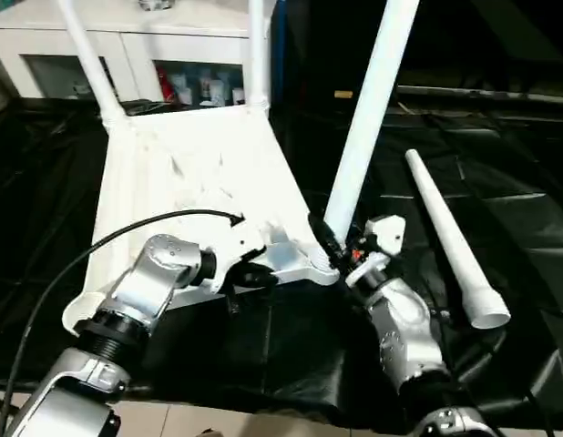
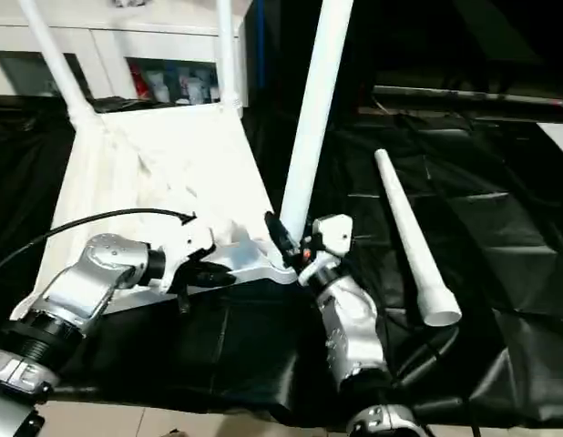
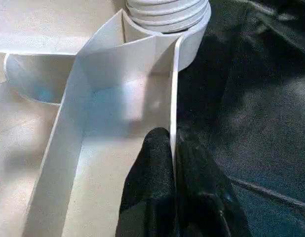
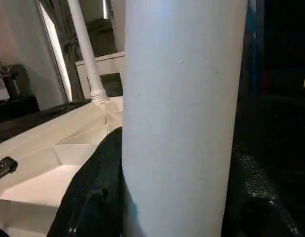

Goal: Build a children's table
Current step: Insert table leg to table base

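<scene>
The white table top (image 1: pixel 190 173) lies underside up on black cloth. Two legs (image 1: pixel 86 59) (image 1: pixel 257 50) stand upright in its far corners. A third leg (image 1: pixel 368 109) rises, slightly tilted, from the near right corner socket (image 3: pixel 167 12), where its ridged end sits. My right gripper (image 1: pixel 334 244) is shut on this leg low down, and a black finger (image 4: pixel 93 197) shows beside the tube (image 4: pixel 182 98). My left gripper (image 3: pixel 173 163) is shut on a thin upright rim wall (image 3: pixel 173 89) of the top, just short of that socket. The fourth leg (image 1: pixel 450 241) lies loose on the cloth to the right.
A white cabinet (image 1: pixel 172 36) with small items on its shelves stands behind the table top. Black cloth (image 1: pixel 500 182) covers the work surface, with pale floor along its near edge. A black cable (image 1: pixel 127 228) arcs over my left forearm.
</scene>
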